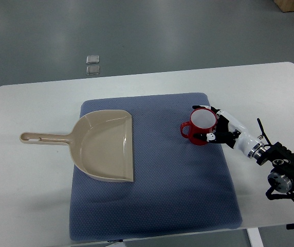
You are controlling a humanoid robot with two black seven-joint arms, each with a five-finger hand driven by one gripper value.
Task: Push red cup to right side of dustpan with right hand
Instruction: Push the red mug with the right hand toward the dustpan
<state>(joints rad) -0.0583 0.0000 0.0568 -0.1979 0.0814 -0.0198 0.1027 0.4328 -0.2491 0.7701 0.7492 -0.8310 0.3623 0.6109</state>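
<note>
A red cup [200,126] with a white inside and its handle to the left stands upright on the blue mat [178,190], to the right of the beige dustpan [106,145]. My right hand [220,126] comes in from the right edge and rests against the cup's right side, its fingers [209,136] curled partly around the cup's rim and wall. The dustpan lies flat on the mat's left part with its handle pointing left over the table. The left arm does not show.
The white table [29,206] carries the mat. Two small clear squares [92,64] lie on the grey floor beyond the table's far edge. A wooden piece [293,5] sits at the top right corner.
</note>
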